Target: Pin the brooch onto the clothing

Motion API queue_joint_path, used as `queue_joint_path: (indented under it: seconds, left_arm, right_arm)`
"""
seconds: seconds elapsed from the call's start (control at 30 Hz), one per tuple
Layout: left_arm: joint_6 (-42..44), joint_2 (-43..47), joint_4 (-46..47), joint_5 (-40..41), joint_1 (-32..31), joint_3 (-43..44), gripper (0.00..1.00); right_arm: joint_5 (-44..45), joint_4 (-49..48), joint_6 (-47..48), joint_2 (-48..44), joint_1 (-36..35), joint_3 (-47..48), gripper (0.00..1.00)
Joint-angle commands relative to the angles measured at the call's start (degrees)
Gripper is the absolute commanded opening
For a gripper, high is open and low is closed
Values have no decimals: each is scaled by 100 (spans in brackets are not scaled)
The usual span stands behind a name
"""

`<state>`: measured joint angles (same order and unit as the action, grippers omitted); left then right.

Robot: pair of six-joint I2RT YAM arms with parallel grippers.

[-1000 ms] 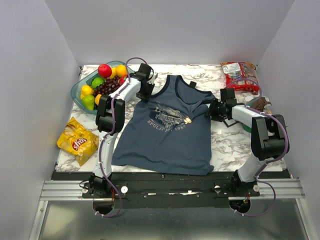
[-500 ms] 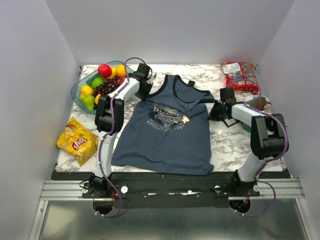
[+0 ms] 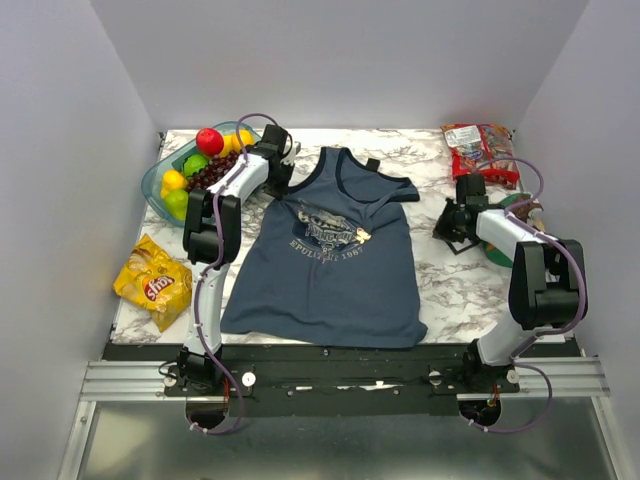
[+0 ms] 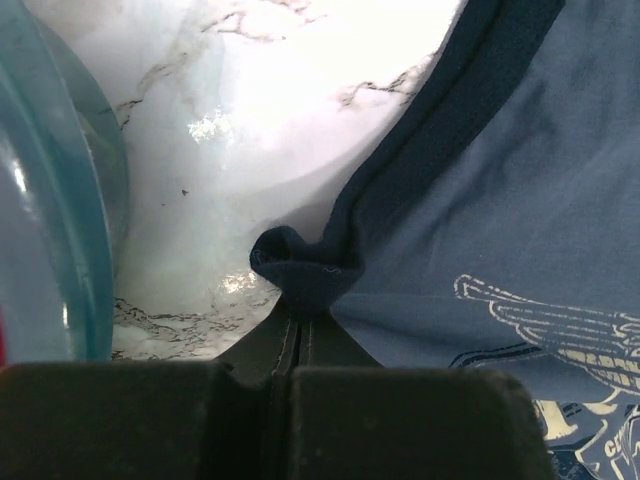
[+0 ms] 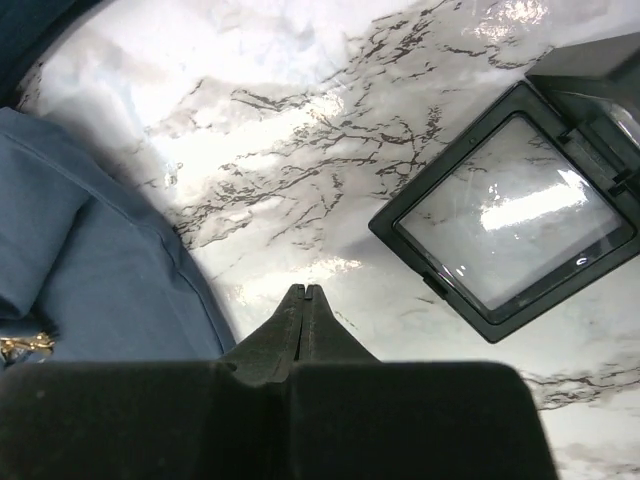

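Now the clothing [image 3: 320, 275] lies flatter, brooch [image 3: 362, 236] on it.
Clenched empty, right gripper [image 5: 304, 296] has withdrawn; left gripper [image 4: 302, 312] pinches the armhole.

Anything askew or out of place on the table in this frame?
Only the clothing: its navy trim is bunched into a wad where the left end effector pinches it. The brooch sits on the print; nothing is spilled.

The left arm [image 3: 212, 215] is stretching far forward, the left tool [image 4: 300, 320] clamping a fold of shirt [image 4: 520, 200] trim at its tips. The right arm [image 3: 540, 275] is folding at the elbow, the right tool [image 5: 305, 295] pressing its fingers together, gripping nothing.
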<state>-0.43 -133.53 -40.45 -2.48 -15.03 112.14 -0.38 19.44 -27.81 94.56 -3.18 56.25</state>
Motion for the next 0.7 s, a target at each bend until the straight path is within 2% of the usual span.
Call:
queue_joint_path:
  seconds: [0.0, 0.1, 0.23, 0.33, 0.67]
  left_arm:
    - [-177, 284, 133, -462, 44, -69, 0]
    - [-195, 258, 116, -525, 35, -52, 0]
    - [-186, 275, 107, -560, 35, -52, 0]
    - [-195, 284, 116, -604, 35, -52, 0]
    - [-203, 302, 142, -727, 17, -60, 0]
  right_arm:
    - [-977, -247, 302, -193, 19, -88, 14]
    - [-1043, -38, 416, -9, -129, 219, 38]
    - [-937, 261, 593, 237, -411, 509, 56]
    - [-745, 489, 637, 545, -561, 782, 59]
    - [-103, 1044, 646, 1327, -983, 1547, 57]
